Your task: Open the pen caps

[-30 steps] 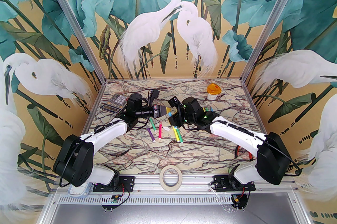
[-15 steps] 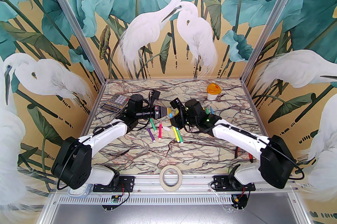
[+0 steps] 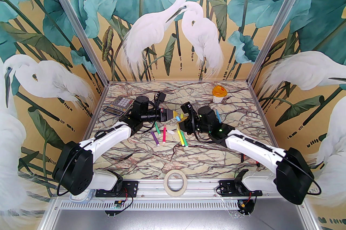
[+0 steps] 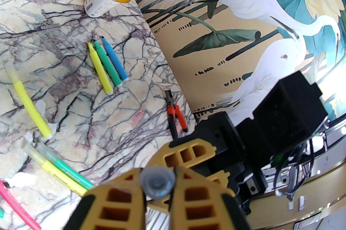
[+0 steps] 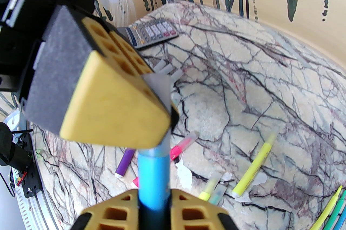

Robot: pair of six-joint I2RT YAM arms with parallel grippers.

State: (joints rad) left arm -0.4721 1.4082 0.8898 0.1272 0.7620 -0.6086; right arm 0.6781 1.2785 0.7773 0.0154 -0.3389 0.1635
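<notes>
On the table (image 3: pixel 151 161), a calculator (image 3: pixel 119 106) lay far left and a jar (image 3: pixel 218 94) far right. Several pens (image 3: pixel 164 134) lay in the middle, with three further pens (image 4: pixel 108 67) side by side to their right. Pliers (image 4: pixel 176 115) lay near the right edge, and a tape roll (image 3: pixel 175 179) sat at the middle of the near edge.

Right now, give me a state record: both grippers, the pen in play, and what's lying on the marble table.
left gripper: shut on clear plastic pen cap
right gripper: shut on blue marker pen
cap state: the joint shows just below a left finger; the cap is still on
bare-tipped: trio of yellow, green and blue pens, side by side
mid-table: purple pen; pink pen, cap on
clutter: grey calculator; orange-lidded jar; red-handled pliers; tape roll
</notes>
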